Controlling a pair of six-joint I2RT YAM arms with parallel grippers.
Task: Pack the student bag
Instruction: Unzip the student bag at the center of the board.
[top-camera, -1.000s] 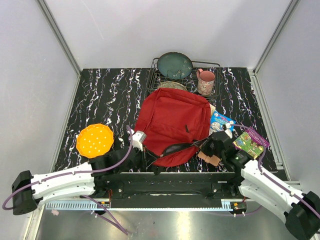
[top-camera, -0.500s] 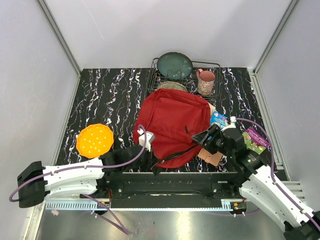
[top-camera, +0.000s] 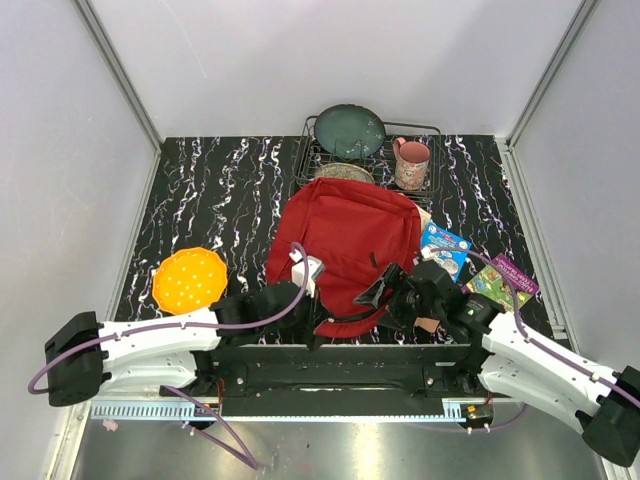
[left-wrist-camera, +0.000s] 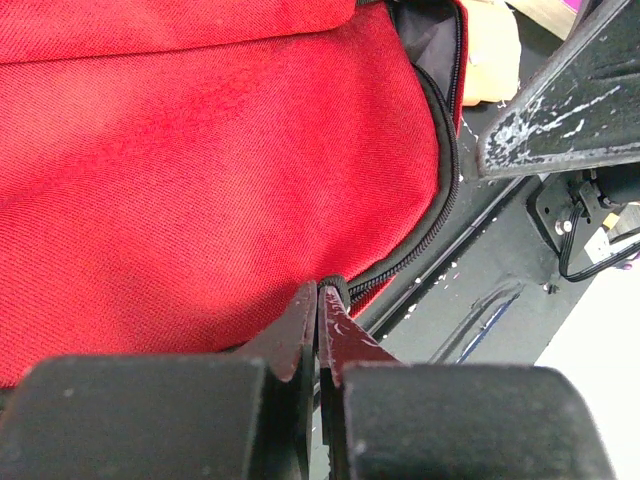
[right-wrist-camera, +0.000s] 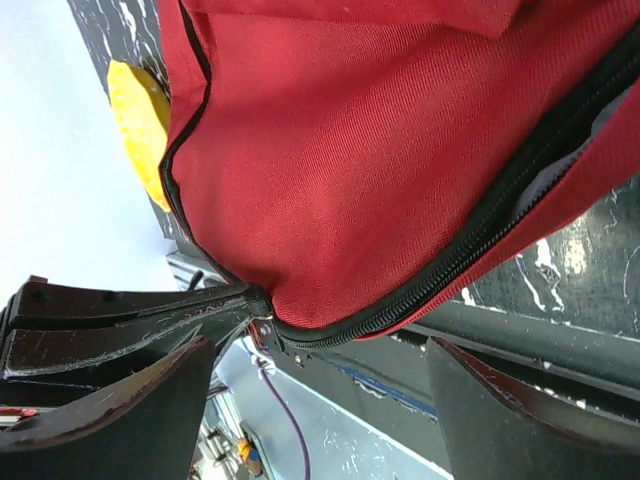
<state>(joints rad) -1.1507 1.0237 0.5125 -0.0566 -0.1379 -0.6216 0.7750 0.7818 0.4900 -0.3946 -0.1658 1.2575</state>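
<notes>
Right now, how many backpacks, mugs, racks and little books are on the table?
Backpacks: 1, the red backpack
Mugs: 1, the pink mug
Racks: 1, the wire rack
Books: 2, the blue book and the green book
Total: 5

Nothing is legible; print on the blue booklet (top-camera: 443, 245) and green booklet (top-camera: 492, 285) blurs.

left arm (top-camera: 150, 345): lies low, reaching in from the left toward the centre.
left gripper (left-wrist-camera: 320, 292): fingers pressed together, tips nipping the zipper edge of the student bag (left-wrist-camera: 200, 150).
right arm (top-camera: 540, 350): lies low, angled in from the right.
right gripper (right-wrist-camera: 345, 320): fingers spread wide apart.
</notes>
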